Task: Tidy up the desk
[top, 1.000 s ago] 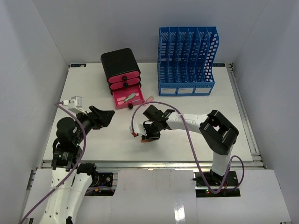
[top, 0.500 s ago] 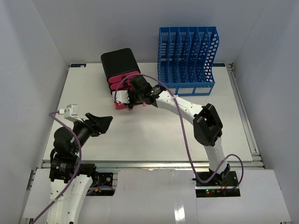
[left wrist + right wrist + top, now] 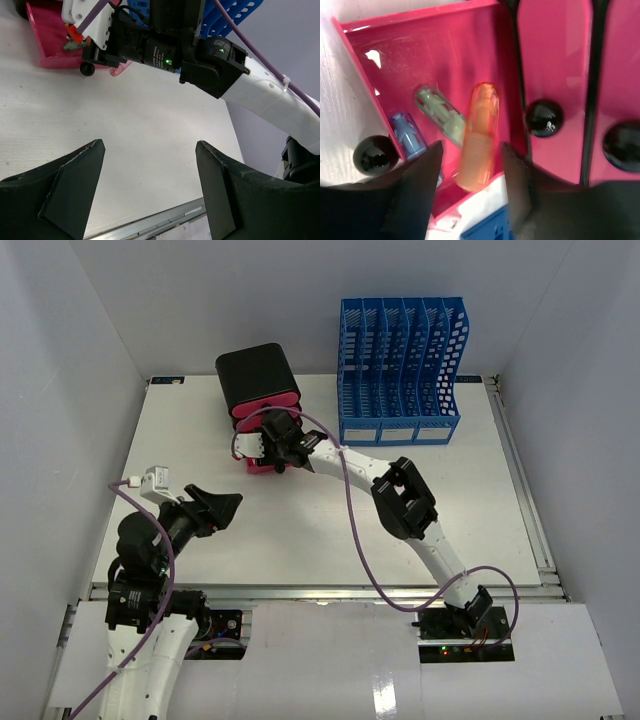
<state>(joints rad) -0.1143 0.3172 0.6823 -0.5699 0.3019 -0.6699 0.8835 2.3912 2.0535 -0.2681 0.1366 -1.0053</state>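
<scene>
Desk (image 3: 470, 500) sits flat under both arms, rigid, nothing to grab. My right gripper (image 3: 472, 145) is spread over the pink drawer (image 3: 420, 55), slick-looking orange tube (image 3: 480, 130) loose between; left gripper (image 3: 149, 145) gapes too.

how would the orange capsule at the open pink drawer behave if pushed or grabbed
The orange capsule looks rounded and elongated, so it would probably roll sideways if nudged. Its glossy translucent shell suggests light, stiff plastic, likely slippery to grip. It is blurred, so details are uncertain.
</scene>
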